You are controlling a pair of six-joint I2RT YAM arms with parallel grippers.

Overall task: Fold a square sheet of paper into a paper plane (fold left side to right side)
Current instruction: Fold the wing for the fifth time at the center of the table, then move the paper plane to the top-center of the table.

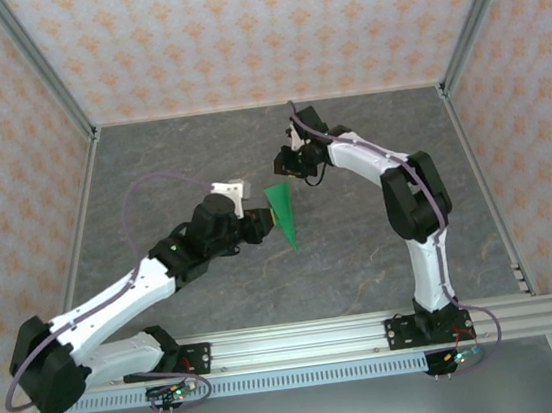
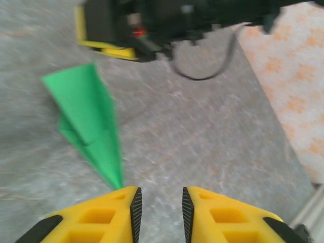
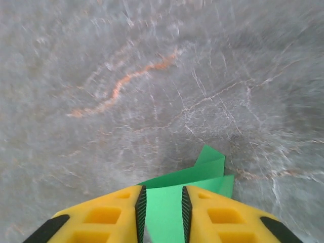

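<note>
The green paper [image 1: 282, 216] lies on the grey table, folded into a slim pointed dart with its wide end far and its tip near. In the left wrist view the paper plane [image 2: 91, 121] stretches from upper left down to a tip just beside my left finger [image 2: 132, 207]. My left gripper [image 2: 159, 205] is open over bare table, with nothing between the fingers. My right gripper [image 3: 161, 207] is open just above the paper's wide end [image 3: 197, 177], and green shows through the gap. From above, the left gripper [image 1: 266, 224] is at the paper's left edge and the right gripper [image 1: 290, 172] hangs by its far end.
The table [image 1: 363, 256] is grey marble-patterned, closed in by patterned walls [image 1: 234, 30] at the back and both sides. An aluminium rail [image 1: 313, 341] carrying the arm bases runs along the near edge. The right arm's black and yellow wrist [image 2: 116, 30] sits at the top of the left wrist view.
</note>
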